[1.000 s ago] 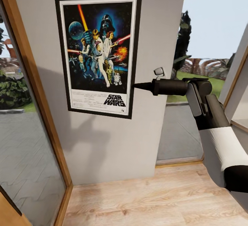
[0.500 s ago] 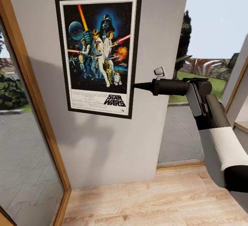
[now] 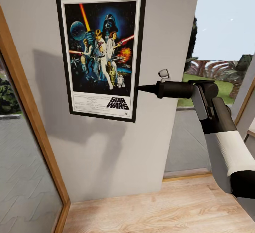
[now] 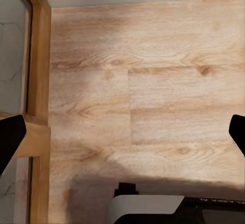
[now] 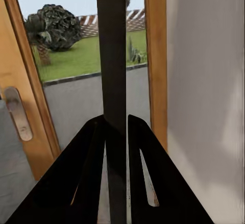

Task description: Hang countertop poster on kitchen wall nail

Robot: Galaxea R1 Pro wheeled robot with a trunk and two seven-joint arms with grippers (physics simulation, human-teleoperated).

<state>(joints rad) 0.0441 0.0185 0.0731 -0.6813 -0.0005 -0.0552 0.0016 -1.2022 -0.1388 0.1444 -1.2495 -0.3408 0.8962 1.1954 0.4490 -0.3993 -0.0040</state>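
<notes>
The Star Wars poster (image 3: 101,55) stands upright in front of the pale grey wall (image 3: 106,155), its black frame and white border fully in view. My right gripper (image 3: 139,88) reaches in from the right and is shut on the poster's right edge, a little below mid-height. In the right wrist view the frame's dark edge (image 5: 112,55) runs between the two black fingers (image 5: 87,173), which close on it. My left gripper (image 4: 125,134) is open and points down at the wooden floor. No wall nail can be made out, and the kitchen countertop is out of view.
A wooden-framed glass door (image 3: 32,119) borders the wall on the left. To the right of the wall a glazed opening (image 3: 219,66) looks onto lawn and trees, with another wooden frame (image 3: 248,98) beyond. Light wood floor (image 3: 159,208) lies below. Part of my base (image 4: 148,206) shows over the floor.
The whole picture has shifted: the wall's right edge has slid slightly to the right, the left door frame slightly to the left and the floor's far edge slightly down, while the poster and right arm keep their place in the view. The grip is unchanged.
</notes>
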